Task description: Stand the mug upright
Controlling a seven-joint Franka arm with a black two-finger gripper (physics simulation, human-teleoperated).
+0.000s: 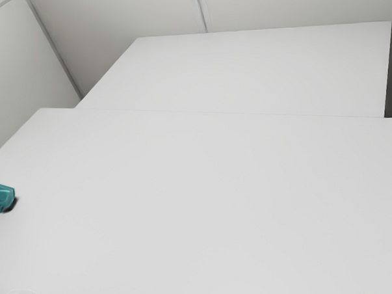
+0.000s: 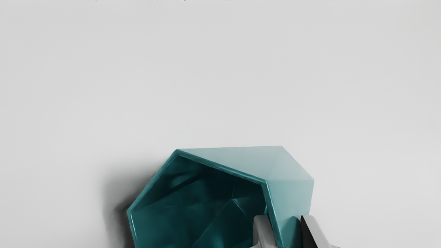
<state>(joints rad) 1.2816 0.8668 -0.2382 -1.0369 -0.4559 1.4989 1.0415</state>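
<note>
The mug (image 2: 220,199) was pinched at its wall by the gripper (image 2: 288,222), jaws narrow, one inside the mouth, one outside. That rim was probably a sound hold, the body likely light, stiff, brittle, its glossy facets slippery. It leaned well over at the white table (image 1: 218,198), by the exterior view's left edge.
</note>
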